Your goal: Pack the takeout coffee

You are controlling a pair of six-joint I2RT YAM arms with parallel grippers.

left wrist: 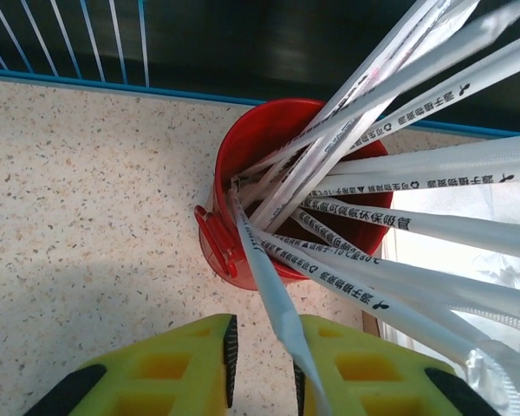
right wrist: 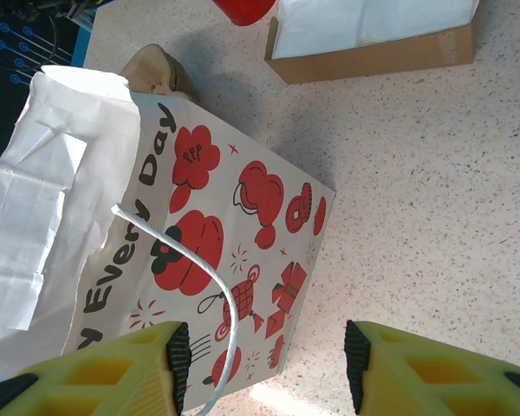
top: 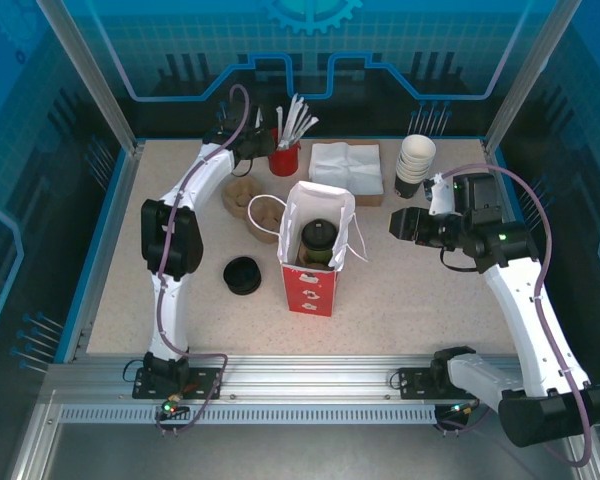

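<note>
Lid stack (top: 243,275): near left; just left of the bag's base
Takeout coffee (top: 318,238): centre; upright inside the paper bag (top: 310,292); black lid on
Right gripper (right wrist: 269,347): right of the bag; half open, holding nothing; string handle (right wrist: 230,303) hanging clear of the fingers
Left gripper (left wrist: 266,334): far, at the red cup (left wrist: 241,149); narrowly open around one wrapped straw (left wrist: 273,295); not clamped

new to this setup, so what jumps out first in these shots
A white paper bag with red prints stands mid-table, the lidded takeout coffee already inside. At the far edge, a red cup bristles with wrapped straws, one lying between the fingers of the left pincer.
</note>
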